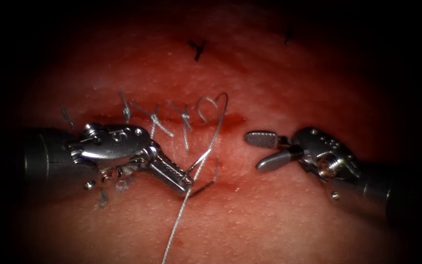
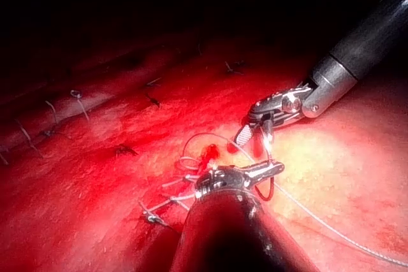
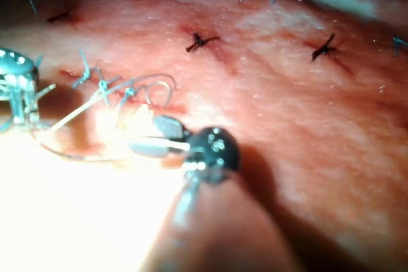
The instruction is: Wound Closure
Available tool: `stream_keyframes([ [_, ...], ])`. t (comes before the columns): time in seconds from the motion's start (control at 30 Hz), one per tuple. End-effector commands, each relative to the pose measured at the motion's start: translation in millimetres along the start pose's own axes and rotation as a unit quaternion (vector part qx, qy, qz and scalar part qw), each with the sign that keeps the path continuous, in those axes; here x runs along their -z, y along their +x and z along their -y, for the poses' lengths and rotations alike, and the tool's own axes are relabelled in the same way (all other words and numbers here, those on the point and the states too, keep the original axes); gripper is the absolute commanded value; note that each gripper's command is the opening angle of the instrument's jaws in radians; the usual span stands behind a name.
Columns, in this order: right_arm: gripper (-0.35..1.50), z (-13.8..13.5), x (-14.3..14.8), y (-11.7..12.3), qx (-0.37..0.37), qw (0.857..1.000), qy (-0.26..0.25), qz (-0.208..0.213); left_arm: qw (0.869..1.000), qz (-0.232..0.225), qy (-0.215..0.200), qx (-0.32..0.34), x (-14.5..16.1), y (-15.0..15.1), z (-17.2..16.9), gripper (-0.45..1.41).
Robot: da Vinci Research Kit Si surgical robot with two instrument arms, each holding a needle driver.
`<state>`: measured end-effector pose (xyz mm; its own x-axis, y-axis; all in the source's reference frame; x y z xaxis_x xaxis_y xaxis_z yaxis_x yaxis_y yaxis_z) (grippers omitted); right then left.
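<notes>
The tissue (image 1: 279,83) has a cut (image 1: 230,119) running across it, closed along its left stretch by three knotted stitches (image 1: 155,120) with cut ends sticking up. My left tool (image 1: 187,187) lies below the cut, shut on the curved needle (image 1: 213,180) near one end. The needle's arc rises to the right of the jaws and seems to lie free of the tissue. Thread (image 1: 219,124) loops up from the jaws over the cut's right end, and another length trails down (image 1: 174,232). My right tool (image 1: 265,150) is to the right, open and holding nothing. In the left wrist view, the left tool (image 2: 274,169) sits near the open right tool (image 2: 255,135).
Two dark older stitches (image 1: 197,48) (image 1: 287,35) sit further back on the tissue. Red fluid (image 1: 238,119) wets the cut's right end. The right wrist view has the right tool (image 3: 156,137) beside the thread loop (image 3: 159,84) and more stitches (image 3: 199,41) beyond.
</notes>
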<state>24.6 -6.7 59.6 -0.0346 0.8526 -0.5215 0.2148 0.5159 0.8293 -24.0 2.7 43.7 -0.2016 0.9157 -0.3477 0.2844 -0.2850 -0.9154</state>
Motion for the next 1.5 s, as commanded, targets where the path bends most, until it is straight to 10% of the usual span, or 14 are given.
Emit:
stream_keyframes([
  [0.03, 0.32, 0.2, -0.6, -0.3, 0.048, 0.999, -0.005, 0.0, 1.0, -0.001, 0.0, 0.001, -0.4, 0.8, 0.0, -0.45],
  [0.13, 0.32, 1.0, -0.4, -0.1, 0.112, 0.993, -0.029, 0.0, 1.0, -0.008, 0.002, -0.006, -0.3, 1.8, -2.4, -0.45],
  [0.37, 0.96, 3.7, -1.4, 2.9, 0.158, 0.983, -0.089, -0.002, 0.981, -0.029, 0.118, -0.148, -0.9, 3.9, -7.5, -0.45],
  [0.53, 0.98, 6.5, -2.3, 4.4, 0.165, 0.982, -0.094, -0.002, 0.972, -0.038, 0.148, -0.18, -1.7, 3.5, -9.6, -0.45],
  [0.8, 0.83, 11.0, -6.8, 5.0, 0.165, 0.983, -0.077, -0.004, 0.895, -0.132, 0.233, -0.357, -1.8, 8.0, -14.7, -0.45],
  [0.9, 0.37, 11.9, -8.4, 4.5, 0.167, 0.984, -0.064, 0.008, 0.866, -0.14, 0.258, -0.405, -0.3, 10.4, -16.4, -0.45],
  [1.2, 0.22, 11.6, -14.3, 3.0, 0.147, 0.985, -0.086, 0.04, 0.83, -0.144, 0.287, -0.456, 0.9, 10.8, -17.9, -0.45],
  [1.43, 0.34, 11.2, -12.8, 4.2, 0.177, 0.97, -0.157, 0.057, 0.794, -0.158, 0.311, -0.498, 1.7, 9.7, -19.4, -0.45],
  [1.5, 0.71, 10.7, -11.3, 4.6, 0.227, 0.951, -0.197, 0.073, 0.779, -0.155, 0.32, -0.516, 1.9, 9.7, -19.9, -0.45],
])
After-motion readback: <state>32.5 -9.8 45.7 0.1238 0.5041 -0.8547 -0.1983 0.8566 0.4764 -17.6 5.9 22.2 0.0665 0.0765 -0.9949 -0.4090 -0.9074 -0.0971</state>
